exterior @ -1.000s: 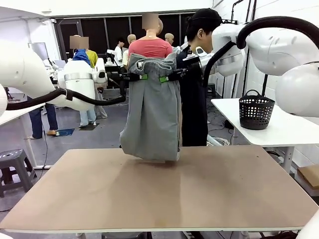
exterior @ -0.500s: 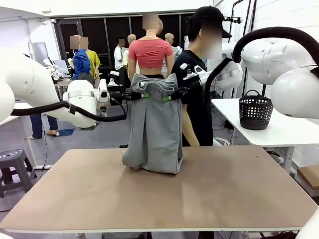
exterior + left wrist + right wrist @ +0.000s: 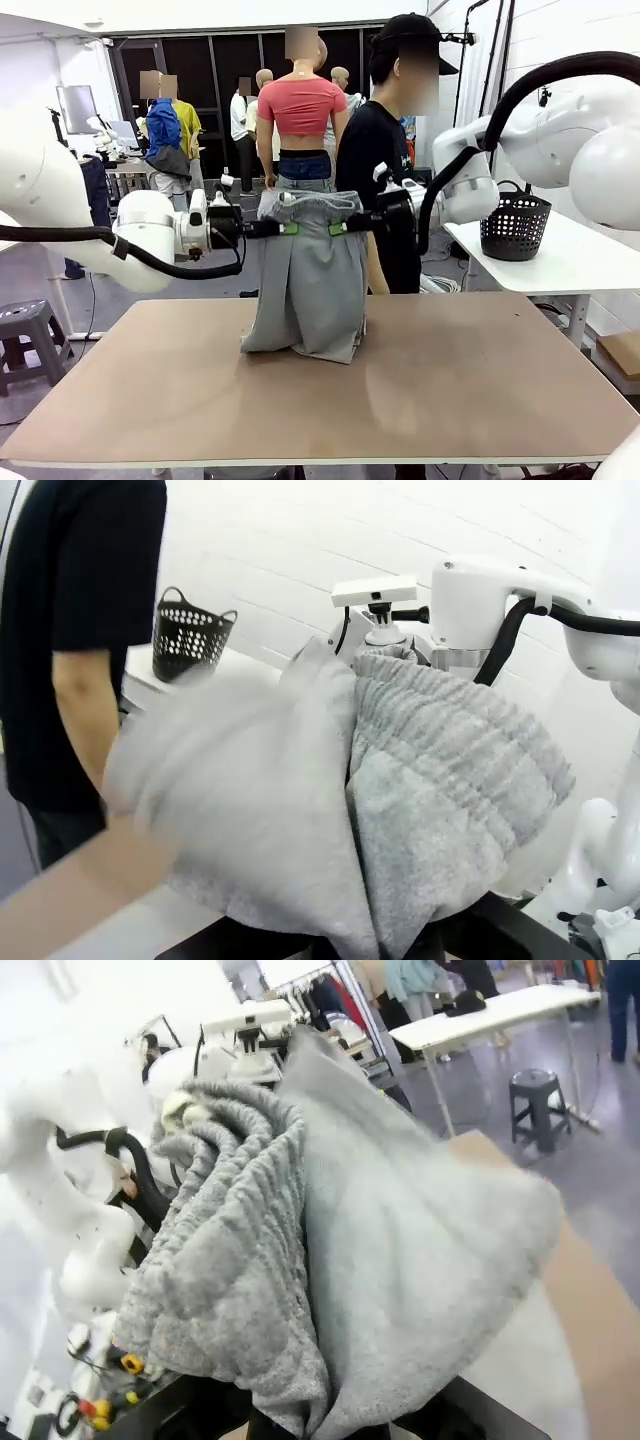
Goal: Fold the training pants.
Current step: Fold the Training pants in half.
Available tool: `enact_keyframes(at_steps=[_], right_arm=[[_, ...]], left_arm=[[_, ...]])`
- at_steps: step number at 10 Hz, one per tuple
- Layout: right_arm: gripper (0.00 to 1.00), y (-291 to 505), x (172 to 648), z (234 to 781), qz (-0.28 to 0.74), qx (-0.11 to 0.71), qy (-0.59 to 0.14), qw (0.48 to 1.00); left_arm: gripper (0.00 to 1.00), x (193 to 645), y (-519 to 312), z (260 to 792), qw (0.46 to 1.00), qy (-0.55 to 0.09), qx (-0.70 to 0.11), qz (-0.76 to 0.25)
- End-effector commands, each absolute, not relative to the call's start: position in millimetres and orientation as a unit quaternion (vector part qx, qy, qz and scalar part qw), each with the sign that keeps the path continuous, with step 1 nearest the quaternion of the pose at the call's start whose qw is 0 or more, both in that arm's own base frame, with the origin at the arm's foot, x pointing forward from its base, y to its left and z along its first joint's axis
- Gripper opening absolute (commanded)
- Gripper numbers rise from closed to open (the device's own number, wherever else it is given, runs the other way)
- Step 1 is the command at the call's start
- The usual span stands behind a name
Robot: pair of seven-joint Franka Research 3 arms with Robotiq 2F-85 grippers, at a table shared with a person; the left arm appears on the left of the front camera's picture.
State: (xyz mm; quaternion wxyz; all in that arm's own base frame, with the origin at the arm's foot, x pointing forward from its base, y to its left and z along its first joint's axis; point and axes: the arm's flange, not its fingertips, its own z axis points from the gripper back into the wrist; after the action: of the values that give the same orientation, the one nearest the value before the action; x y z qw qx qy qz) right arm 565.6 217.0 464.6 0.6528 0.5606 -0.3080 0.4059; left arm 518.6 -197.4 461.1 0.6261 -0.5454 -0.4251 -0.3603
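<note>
The light grey training pants [image 3: 308, 285] hang by their ribbed waistband between both grippers above the far half of the table. Their lower end bunches on the tabletop. My left gripper [image 3: 284, 229] is shut on the waistband's left end, and my right gripper [image 3: 336, 228] is shut on its right end. In the left wrist view the gathered waistband [image 3: 450, 750] and grey cloth rise from between the fingers, with the other arm behind. The right wrist view has the waistband [image 3: 235, 1220] bunched at the jaws, cloth spreading to the right.
A person in a black T-shirt [image 3: 385, 175] stands at the table's far edge, right behind the pants. A black mesh basket [image 3: 514, 225] sits on a white side table [image 3: 560, 262] at right. The brown tabletop [image 3: 330, 400] stretches bare in front of the pants.
Both grippers have come down with the waistband. More of the pants' lower end now rests and bunches on the table.
</note>
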Motion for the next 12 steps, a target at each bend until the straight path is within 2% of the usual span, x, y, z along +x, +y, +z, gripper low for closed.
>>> enact_keyframes(at_steps=[1,3,4,5,9,12], right_arm=[[0.00,188,546,454,0.354,0.573,-0.289,0.681],[0.00,190,534,439,0.345,0.581,-0.274,0.685],[0.00,198,532,443,0.368,0.574,-0.281,0.675],[0.00,211,533,434,0.367,0.583,-0.264,0.676],[0.00,215,530,433,0.369,0.584,-0.261,0.675],[0.00,201,509,412,0.345,0.616,-0.211,0.676]], left_arm=[[0.00,508,-173,450,0.633,-0.409,-0.570,-0.327],[0.00,503,-177,425,0.644,-0.397,-0.577,-0.309],[0.00,505,-175,429,0.640,-0.412,-0.563,-0.322],[0.00,500,-199,421,0.638,-0.391,-0.572,-0.334],[0.00,499,-201,418,0.639,-0.388,-0.573,-0.335],[0.00,460,-200,397,0.673,-0.314,-0.607,-0.285]])
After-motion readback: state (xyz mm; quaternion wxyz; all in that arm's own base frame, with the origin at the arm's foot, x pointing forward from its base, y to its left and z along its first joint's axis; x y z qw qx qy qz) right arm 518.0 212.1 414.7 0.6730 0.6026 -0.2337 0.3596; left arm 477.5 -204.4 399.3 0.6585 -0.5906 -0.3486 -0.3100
